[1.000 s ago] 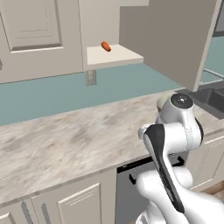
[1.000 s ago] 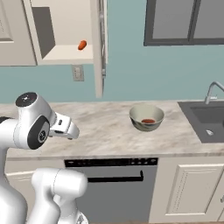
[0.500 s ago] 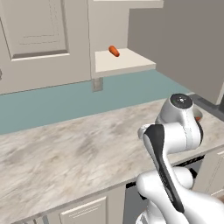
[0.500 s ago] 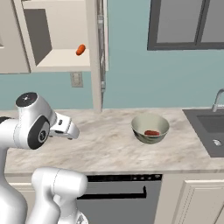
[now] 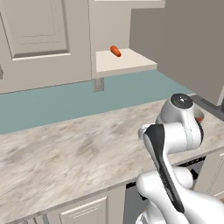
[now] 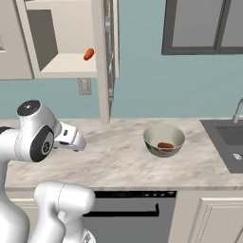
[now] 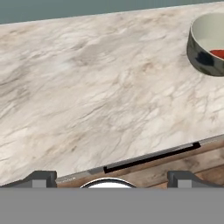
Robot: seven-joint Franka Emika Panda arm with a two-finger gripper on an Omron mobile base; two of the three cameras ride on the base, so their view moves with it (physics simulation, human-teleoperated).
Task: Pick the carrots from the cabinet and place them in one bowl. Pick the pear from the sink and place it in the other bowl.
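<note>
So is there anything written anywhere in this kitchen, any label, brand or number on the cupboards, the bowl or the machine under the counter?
None: no readable text, label, brand, number or sign appears.
The cabinet, the bowl, the carrot on the shelf, the wall socket, the dishwasher front and the marble counter are all plain.

Orange-red carrot (image 6: 88, 54) – cream cabinet (image 6: 61, 71); bowl (image 6: 163, 141) cream inside, grey-green outside; counter (image 7: 87, 87) beige-veined marble.
</note>
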